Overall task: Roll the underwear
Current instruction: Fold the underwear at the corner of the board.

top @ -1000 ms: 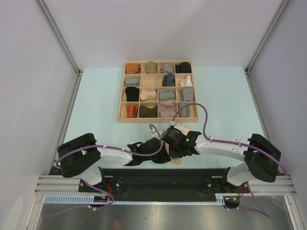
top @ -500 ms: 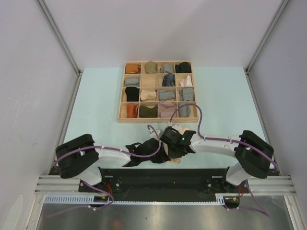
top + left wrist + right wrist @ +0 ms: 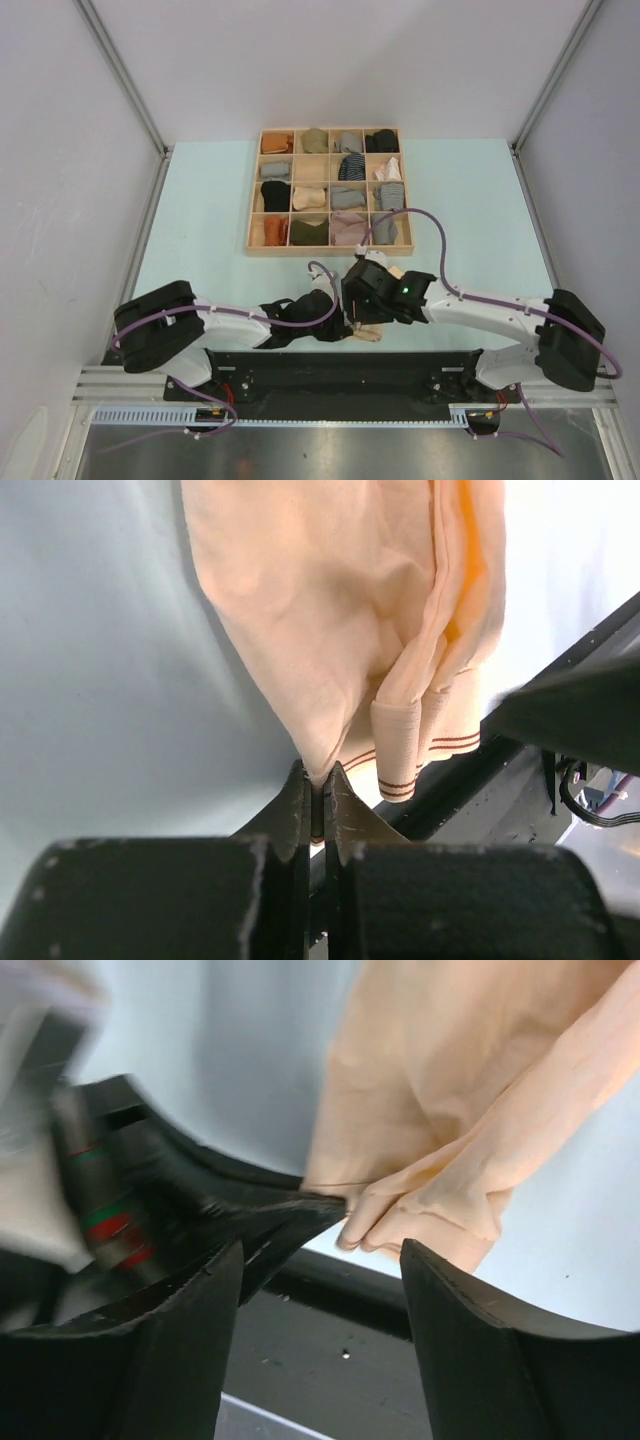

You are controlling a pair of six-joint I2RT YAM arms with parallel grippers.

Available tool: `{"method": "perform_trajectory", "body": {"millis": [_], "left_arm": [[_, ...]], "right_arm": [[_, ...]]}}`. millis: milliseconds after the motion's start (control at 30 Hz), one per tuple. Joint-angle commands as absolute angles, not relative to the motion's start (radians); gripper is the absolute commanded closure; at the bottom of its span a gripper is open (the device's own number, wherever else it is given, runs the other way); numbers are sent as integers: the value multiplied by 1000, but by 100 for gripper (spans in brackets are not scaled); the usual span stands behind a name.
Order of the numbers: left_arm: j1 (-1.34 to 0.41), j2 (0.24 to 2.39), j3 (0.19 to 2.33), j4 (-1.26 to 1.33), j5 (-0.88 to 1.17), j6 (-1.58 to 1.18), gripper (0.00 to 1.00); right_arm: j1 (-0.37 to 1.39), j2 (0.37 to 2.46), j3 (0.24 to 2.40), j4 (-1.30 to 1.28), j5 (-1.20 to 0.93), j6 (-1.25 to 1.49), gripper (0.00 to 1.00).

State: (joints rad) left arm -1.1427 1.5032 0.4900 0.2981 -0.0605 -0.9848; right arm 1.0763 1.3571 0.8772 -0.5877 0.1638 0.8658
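The underwear (image 3: 340, 610) is a pale cream-peach garment with thin rust stripes on its band. It lies bunched on the light table at the near edge, and only a small part shows under the arms in the top view (image 3: 368, 334). My left gripper (image 3: 318, 780) is shut on a pinched corner of the cloth (image 3: 345, 325). My right gripper (image 3: 322, 1250) stands open just off the folded edge of the underwear (image 3: 440, 1110), with nothing between its fingers (image 3: 358, 308). The left gripper's fingers (image 3: 285, 1215) show in the right wrist view, touching the cloth.
A wooden tray (image 3: 330, 250) divided into compartments sits at the middle back, holding several rolled cloth bundles. The black base plate (image 3: 340, 365) runs along the table's near edge right in front of the underwear. Grey walls close in both sides.
My right gripper has opened and let go of the cloth, and the right arm's elbow has swung out to the right. The left gripper has stayed shut on the underwear.
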Motion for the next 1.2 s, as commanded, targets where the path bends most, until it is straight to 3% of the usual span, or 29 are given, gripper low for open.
{"method": "perform_trajectory", "body": {"millis": [0,133,433,1167], "left_arm": [[-1154,1506,476,278,-66,-960,100],[-1152,1502,476,273,-69,-959,100],[-1152,1509,479,276,-71,-957,100],[-1154,1503,469,287,-71,-962,100]], "right_arm": [[1066,1246,904,-613,204,867,30],[1000,1200,875,-710,248,887,32],[838,1094,663,-666,184,891,41],[926,1284,617,-457,124,942,41]]}}
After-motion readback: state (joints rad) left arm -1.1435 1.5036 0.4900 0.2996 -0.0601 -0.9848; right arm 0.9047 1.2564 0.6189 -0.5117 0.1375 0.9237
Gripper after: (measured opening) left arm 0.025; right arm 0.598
